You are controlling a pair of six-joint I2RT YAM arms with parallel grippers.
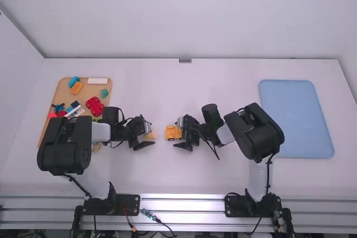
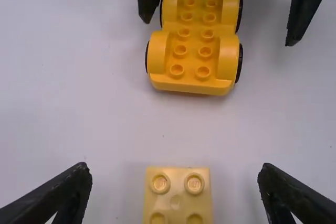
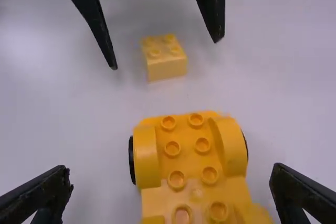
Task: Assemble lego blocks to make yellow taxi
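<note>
The left gripper (image 1: 151, 134) stands wide open over the table (image 1: 145, 87) with nothing in its grip; the small pale yellow block (image 2: 177, 203) lies between its fingers, touching neither. That block is partly covered by the gripper in the high view, and the left wrist view cuts off its lower part. The right gripper (image 1: 178, 134) is also spread wide and empty, its fingers either side of the yellow wheeled base (image 2: 194, 51), which sits studs up to the right of the block, near but apart. One end of the base is cut off in the right wrist view. Farther left is a wooden tray (image 1: 89, 92) of coloured blocks, its near part hidden beneath the left arm. Far right lies a blue tray (image 1: 295, 115).
</note>
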